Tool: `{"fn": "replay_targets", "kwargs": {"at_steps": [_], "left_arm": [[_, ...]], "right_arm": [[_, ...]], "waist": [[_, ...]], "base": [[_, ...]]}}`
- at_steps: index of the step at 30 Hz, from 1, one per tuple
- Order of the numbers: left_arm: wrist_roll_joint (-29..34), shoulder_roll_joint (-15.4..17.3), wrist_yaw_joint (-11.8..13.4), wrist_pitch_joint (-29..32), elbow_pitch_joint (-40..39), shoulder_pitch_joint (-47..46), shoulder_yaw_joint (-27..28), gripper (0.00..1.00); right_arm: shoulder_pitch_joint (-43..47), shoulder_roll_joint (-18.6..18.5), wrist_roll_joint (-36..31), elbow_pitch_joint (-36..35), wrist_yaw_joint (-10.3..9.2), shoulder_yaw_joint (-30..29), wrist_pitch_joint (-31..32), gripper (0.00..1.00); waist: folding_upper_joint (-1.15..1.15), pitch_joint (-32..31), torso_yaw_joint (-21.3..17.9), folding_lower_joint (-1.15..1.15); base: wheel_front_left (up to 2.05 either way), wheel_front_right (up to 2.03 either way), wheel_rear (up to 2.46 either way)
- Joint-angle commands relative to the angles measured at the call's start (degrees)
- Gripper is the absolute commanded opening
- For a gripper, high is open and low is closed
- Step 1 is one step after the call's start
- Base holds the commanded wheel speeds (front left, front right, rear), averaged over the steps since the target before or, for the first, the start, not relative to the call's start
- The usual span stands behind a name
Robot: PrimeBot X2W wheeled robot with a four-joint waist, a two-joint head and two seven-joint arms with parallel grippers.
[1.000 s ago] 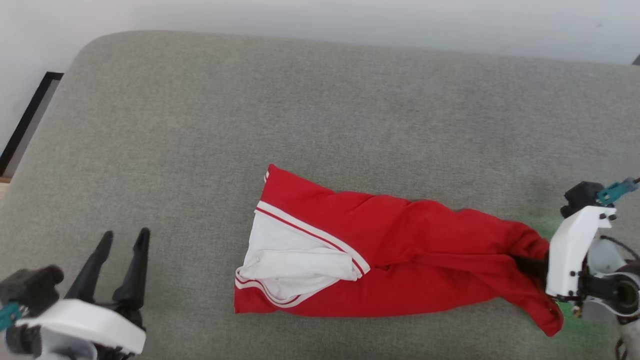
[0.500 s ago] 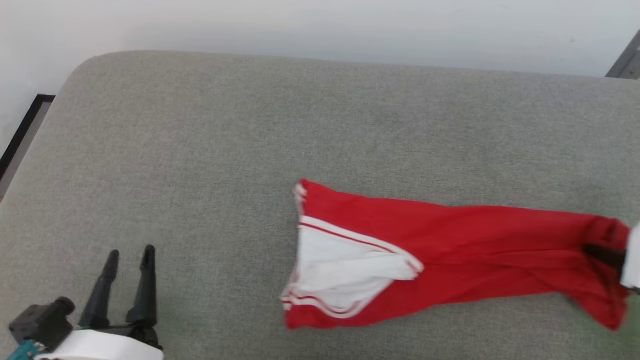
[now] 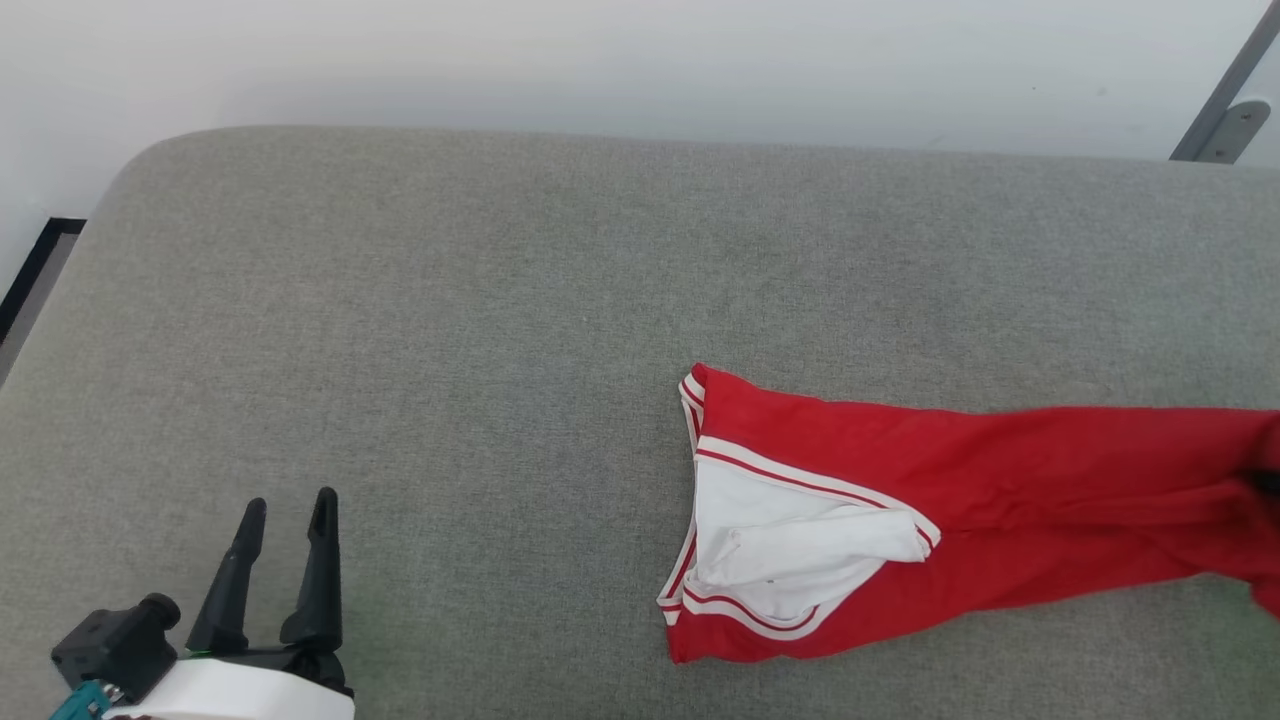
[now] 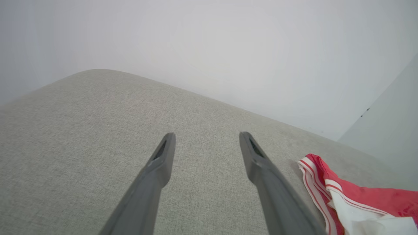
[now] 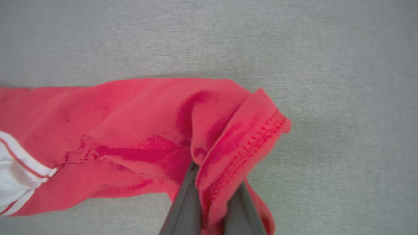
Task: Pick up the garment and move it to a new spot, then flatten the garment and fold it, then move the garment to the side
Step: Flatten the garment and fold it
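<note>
The garment (image 3: 1000,510) is red with a white panel and striped trim, stretched out long on the grey cushion at the right of the head view, its right end running off that view's edge. In the right wrist view my right gripper (image 5: 212,195) is shut on the garment's (image 5: 130,137) red hem, cloth bunched between the fingers. My left gripper (image 3: 285,510) stands open at the lower left, well left of the garment, with nothing between its fingers (image 4: 156,169). The striped end of the garment (image 4: 352,202) shows at the left wrist view's lower right.
The grey cushion (image 3: 450,330) spreads wide to the left and behind the garment. A pale wall (image 3: 640,60) runs along its far edge. A dark frame edge (image 3: 30,270) lies off the cushion's left side, and a grey bracket (image 3: 1225,110) shows at the top right.
The right gripper has pulled the garment to the right, stretching it long, and has left the head view. The head camera has shifted. The left gripper stays open.
</note>
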Motion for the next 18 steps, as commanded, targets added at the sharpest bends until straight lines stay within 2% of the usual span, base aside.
{"fn": "replay_targets", "kwargs": {"at_steps": [1,4,10,14,17,18], "left_arm": [[0.2,0.4,-0.2,-0.2,-0.4,0.1,0.2,1.0],[-0.2,0.6,-0.2,-0.2,-1.0,1.3,0.5,1.0],[-0.5,1.4,-0.2,-0.2,-1.2,1.8,-0.2,1.0],[-0.9,1.7,-0.2,-0.2,-0.9,1.0,-1.5,1.0],[-1.1,1.8,-0.2,-0.2,-0.7,0.3,-2.2,1.0],[-1.6,1.8,-0.2,-0.2,-0.5,-0.2,-2.7,1.0]], "right_arm": [[1.5,0.9,1.0,-2.3,-0.02,0.1,0.8,0.0],[4.1,1.7,1.8,-9.3,-0.02,0.1,2.4,0.0],[7.3,6.8,1.3,-22.6,-0.02,3.0,6.0,0.0],[6.5,10.9,0.3,-26.4,-0.02,7.9,7.5,0.0],[5.3,12.7,-0.1,-26.5,-0.02,10.3,7.4,0.0],[4.1,14.1,-0.8,-25.2,-0.02,13.0,7.0,0.0]], "waist": [[0.0,-0.2,0.0,0.0],[0.0,-0.5,0.2,0.0],[0.0,-0.8,1.5,0.0],[0.0,-1.0,3.2,0.0],[0.0,-0.9,4.2,0.0],[0.0,-0.9,5.2,0.0]], "base": [[0.0,0.0,0.0],[0.0,0.0,0.0],[0.0,0.0,0.0],[0.0,0.0,0.0],[0.0,0.0,0.0],[0.0,0.0,0.0]]}}
